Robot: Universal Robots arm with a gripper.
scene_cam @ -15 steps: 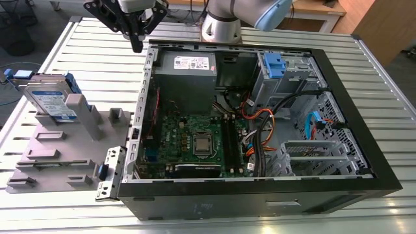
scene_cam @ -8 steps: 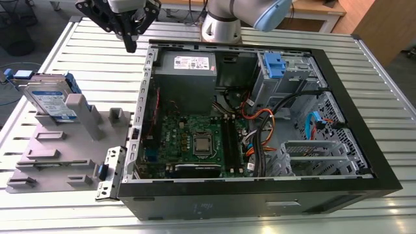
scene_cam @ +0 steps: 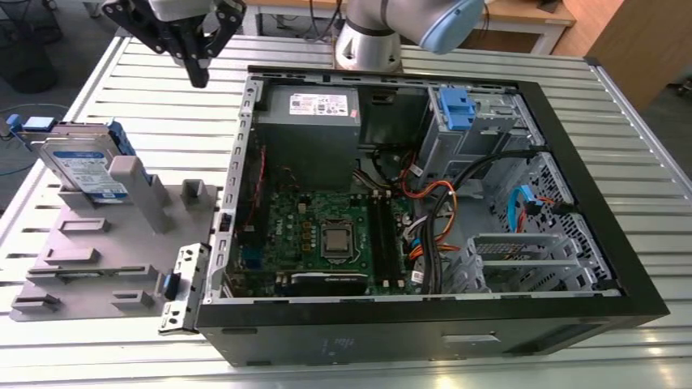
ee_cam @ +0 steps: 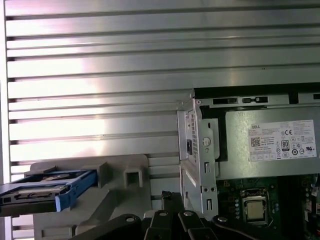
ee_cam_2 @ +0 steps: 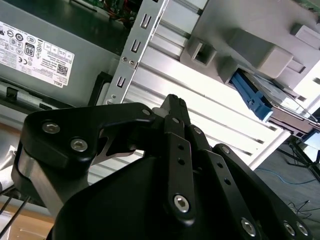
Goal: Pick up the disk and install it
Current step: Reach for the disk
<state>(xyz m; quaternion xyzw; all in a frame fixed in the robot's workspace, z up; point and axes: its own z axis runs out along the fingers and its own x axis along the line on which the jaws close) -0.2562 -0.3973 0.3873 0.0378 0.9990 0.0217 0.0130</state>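
Note:
The disk (scene_cam: 78,166) is a silver drive with a white-and-blue label in a blue bracket. It stands tilted on edge in a grey holder (scene_cam: 97,251) at the exterior view's left. My gripper (scene_cam: 198,79) hangs above the slatted table, farther back than the disk and just beside the open computer case (scene_cam: 605,203). Its black fingers (ee_cam_2: 174,105) are pressed together with nothing between them. The first wrist view shows the disk (ee_cam: 47,192) lying in the holder (ee_cam: 125,175) with the gripper's tip (ee_cam: 167,196) apart from it. The second wrist view shows the disk's blue bracket (ee_cam_2: 251,97).
The case lies open on its side with the motherboard (scene_cam: 324,235), cables and a grey power supply (scene_cam: 308,109) inside. A blue clip (scene_cam: 456,109) sits at a drive bay, and a metal drive cage (scene_cam: 519,259) is near the front. The arm's base (scene_cam: 368,44) stands behind the case.

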